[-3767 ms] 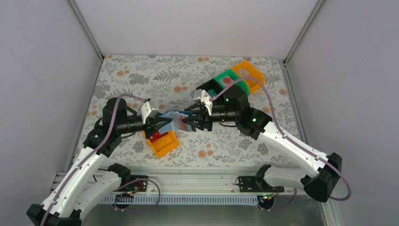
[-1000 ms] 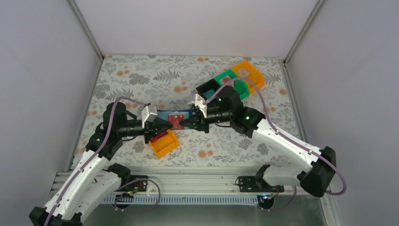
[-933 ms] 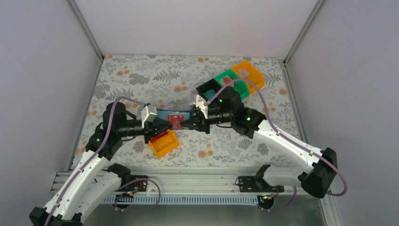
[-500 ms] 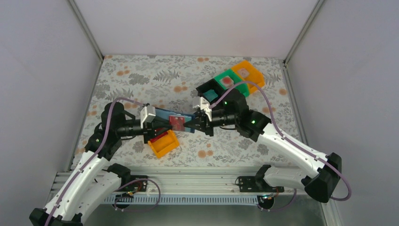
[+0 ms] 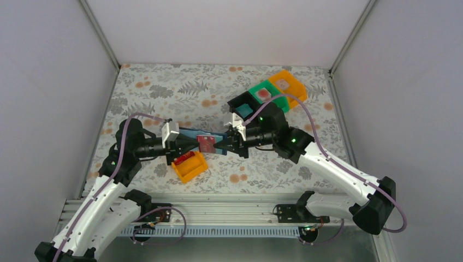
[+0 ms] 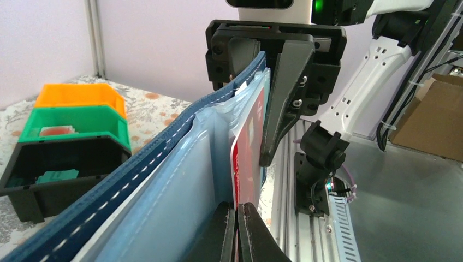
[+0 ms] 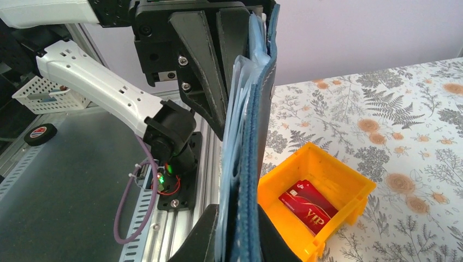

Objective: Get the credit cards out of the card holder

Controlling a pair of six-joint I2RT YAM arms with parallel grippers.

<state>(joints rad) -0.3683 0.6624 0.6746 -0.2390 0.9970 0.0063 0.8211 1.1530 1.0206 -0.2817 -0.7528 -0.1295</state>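
Up in midair near the orange bin (image 5: 188,166), the wallet (image 5: 188,134) is stretched out flat. The right gripper (image 7: 238,232) is clamped shut on one end as a brace, while the left gripper (image 6: 236,229) pinches the red card (image 6: 248,164), jaws closed (set, I'd say, to slide it free).

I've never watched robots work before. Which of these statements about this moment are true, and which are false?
1. The holder lies flat on the table. False: the left gripper and right gripper hold it up between them.
2. A red VIP card lies in the near orange bin. True.
3. The black bin is empty. False: a teal card lies in it.
4. A red card sits in the holder's sleeves. True.
5. The right gripper is wide open. False: it is shut on the holder's end.
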